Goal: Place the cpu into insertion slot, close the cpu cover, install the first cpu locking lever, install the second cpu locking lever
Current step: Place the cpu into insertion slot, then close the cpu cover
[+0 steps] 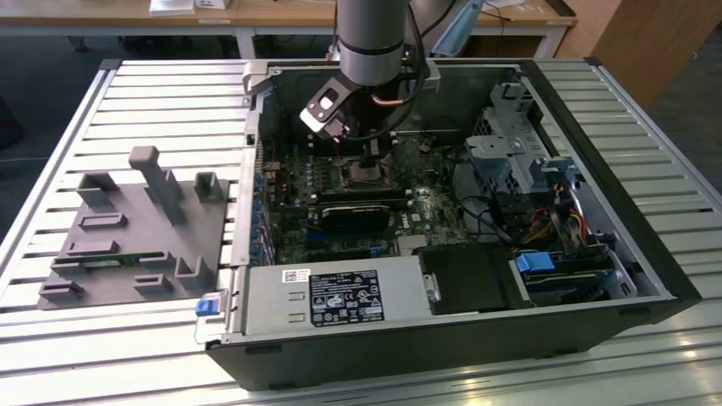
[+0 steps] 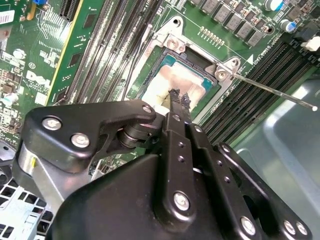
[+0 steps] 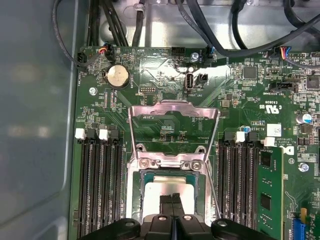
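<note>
The cpu [image 3: 165, 192], a silvery square chip, lies in the insertion slot [image 3: 134, 200] on the green motherboard. My gripper [image 3: 172, 200] hangs right over it with both black fingers pressed together and nothing between them. In the second wrist view the gripper [image 2: 180, 97] has its tips at the cpu [image 2: 172, 77], touching or just above its top. The cpu cover [image 3: 174, 106] is a thin silver frame, swung back from its hinge. A thin lever rod [image 2: 275, 92] sticks out sideways, unlatched. In the exterior view the gripper [image 1: 370, 159] is down inside the computer case [image 1: 631, 279].
Long black memory slots [image 3: 100, 185] flank the socket on both sides. A black block [image 1: 355, 211] lies just in front of the socket. Cables [image 1: 485, 220] and a drive cage [image 1: 508, 152] fill the exterior view's right. A grey fixture [image 1: 135, 228] stands outside the case.
</note>
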